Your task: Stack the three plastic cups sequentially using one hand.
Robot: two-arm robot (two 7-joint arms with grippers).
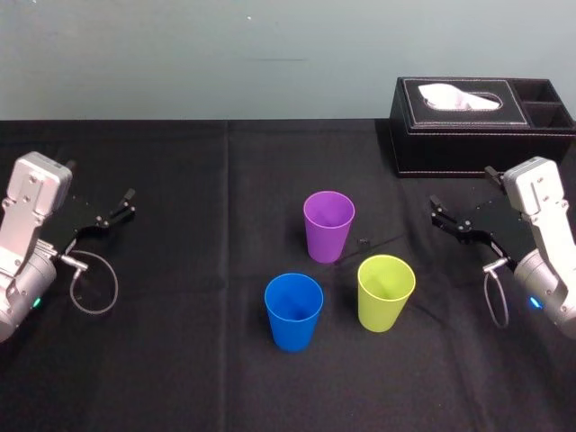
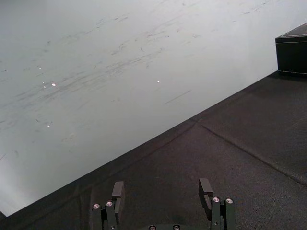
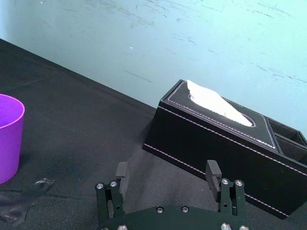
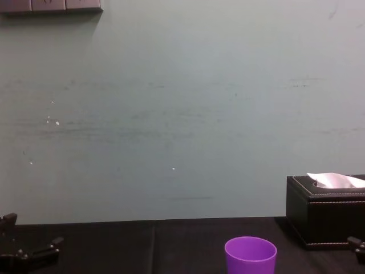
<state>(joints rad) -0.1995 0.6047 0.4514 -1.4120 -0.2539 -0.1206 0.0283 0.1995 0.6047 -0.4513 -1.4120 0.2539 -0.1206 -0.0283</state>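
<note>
The bench (image 1: 180,378) is draped in matte black cloth with faint fold lines; at its far right stands a black stitched tissue box (image 1: 468,135) with a white tissue poking up; the left hand (image 1: 124,205) sits at the bench's left side and the right hand (image 1: 438,212) at its right, in front of the box, both angled inward, black jointed fingers spread and empty; between them, apart from both, three smooth tapered cups stand upright and separate: the purple cup (image 1: 328,225) farthest back, the yellow-green cup (image 1: 386,292) front right, nearest the right hand, the blue cup (image 1: 293,312) front left.
</note>
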